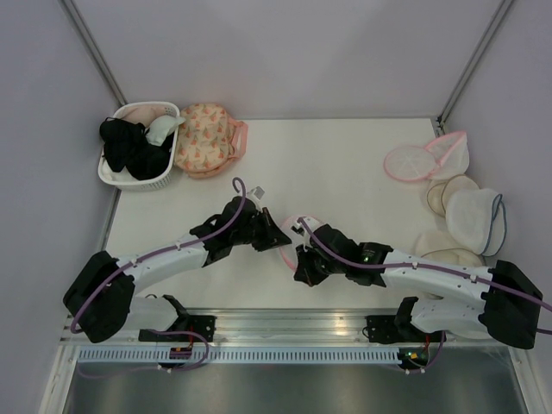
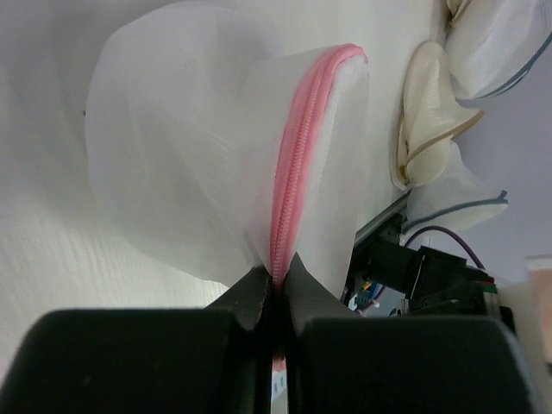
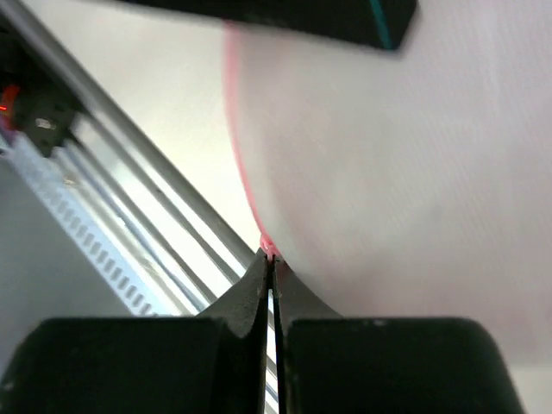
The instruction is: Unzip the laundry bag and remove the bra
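The laundry bag [image 1: 290, 229], white mesh with a pink rim, is held up between my two grippers near the table's front middle. My left gripper [image 1: 272, 237] is shut on the pink zipper [image 2: 297, 172] at the bag's edge [image 2: 278, 280]; the mesh dome [image 2: 181, 147] bulges beyond the jaws. My right gripper [image 1: 304, 252] is shut on the pink rim at the bag's other side [image 3: 270, 257], with the mesh [image 3: 388, 172] filling the view above. The zipper looks closed along the stretch that shows. The bra is hidden.
A white basket [image 1: 115, 174] with black garments stands at the back left, beside a peach floral bag [image 1: 205, 138]. At the right lie another pink-rimmed mesh bag [image 1: 423, 159], beige cups [image 1: 448, 194] and a white blue-trimmed bag [image 1: 474, 220]. The metal rail [image 1: 285, 323] runs along the front edge.
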{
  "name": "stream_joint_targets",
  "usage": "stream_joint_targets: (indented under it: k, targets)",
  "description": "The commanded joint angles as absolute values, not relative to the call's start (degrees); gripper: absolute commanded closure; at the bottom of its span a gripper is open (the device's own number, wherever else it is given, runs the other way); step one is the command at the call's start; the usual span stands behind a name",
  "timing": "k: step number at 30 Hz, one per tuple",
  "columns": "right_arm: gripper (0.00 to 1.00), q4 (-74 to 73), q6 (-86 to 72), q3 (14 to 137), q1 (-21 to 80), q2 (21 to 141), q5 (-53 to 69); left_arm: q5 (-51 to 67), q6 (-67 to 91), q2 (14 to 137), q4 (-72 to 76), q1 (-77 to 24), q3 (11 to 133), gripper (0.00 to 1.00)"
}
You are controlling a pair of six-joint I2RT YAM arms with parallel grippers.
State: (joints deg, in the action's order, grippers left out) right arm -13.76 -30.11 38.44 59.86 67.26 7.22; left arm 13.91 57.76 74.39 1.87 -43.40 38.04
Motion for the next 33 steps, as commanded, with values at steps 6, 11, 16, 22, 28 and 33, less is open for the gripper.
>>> stream_joint_targets:
  k: [6, 11, 16, 22, 28, 33]
  targets:
    - [1.00, -36.0, -38.3, 38.7, 60.8, 67.0, -14.7, 7.4, 56.3, 70.8, 0.4, -42.0, 40.1, 0.98]
    - [1.00, -41.2, -44.5, 42.2, 60.0, 65.4, -28.6, 10.6, 56.1, 72.0, 1.1, -42.0, 39.9, 0.86]
    - [1.00, -41.4, -45.0, 43.2, 56.6, 65.9, -30.4, 2.0, 56.4, 66.8, 0.6, -42.0, 36.7, 0.00]
    - [0.99, -40.7, -45.2, 41.1, 54.0, 67.1, -30.4, -9.2, 55.4, 59.8, 1.4, -42.0, 30.4, 0.00]
    - [0.99, -39.1, -45.1, 39.6, 53.3, 67.8, -29.4, -5.1, 55.1, 66.4, 8.1, -41.7, 29.0, 0.01]
    - [1.00, -38.6, -44.9, 39.3, 53.0, 68.0, -29.3, 2.7, 58.2, 74.3, 14.2, -41.7, 30.8, 0.03]
